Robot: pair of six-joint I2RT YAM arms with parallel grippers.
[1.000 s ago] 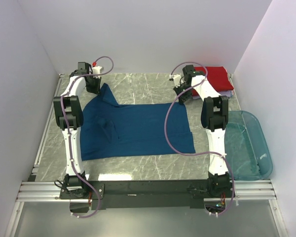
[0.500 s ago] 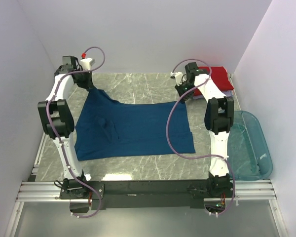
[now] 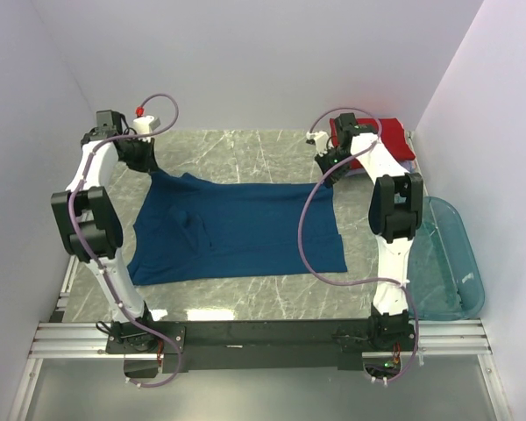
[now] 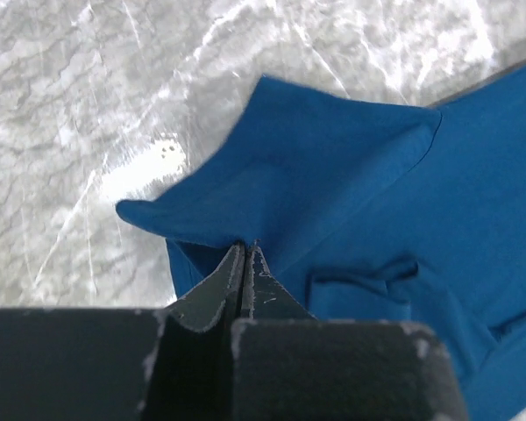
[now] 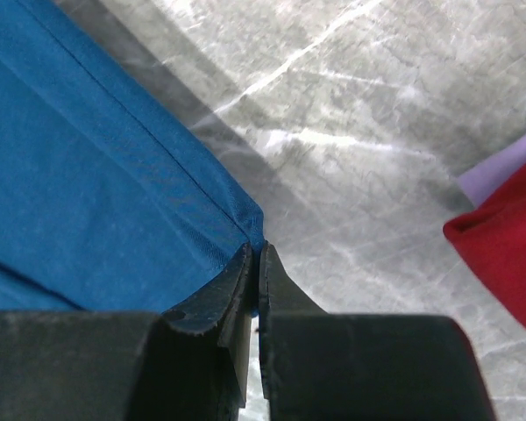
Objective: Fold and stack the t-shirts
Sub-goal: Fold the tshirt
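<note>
The dark blue t-shirt [image 3: 237, 228] lies spread across the marble table. At its far left corner my left gripper [image 3: 147, 167] is shut on a lifted fold of the blue cloth [image 4: 272, 175]. My right gripper [image 3: 326, 175] is shut on the far right corner of the same shirt [image 5: 114, 175], held just above the table. A folded red t-shirt [image 3: 386, 139] lies at the back right on a pale lavender one [image 3: 405, 164]; both show at the right edge of the right wrist view, red [image 5: 508, 237] over lavender [image 5: 500, 167].
A translucent teal plastic tub [image 3: 443, 254] stands at the right edge of the table beside the right arm. White walls close in the table on the left, back and right. A metal rail [image 3: 263, 338] runs along the near edge.
The left arm has risen and moved a little left, lifting the shirt's far left corner. The right gripper shifted slightly right with its corner.
</note>
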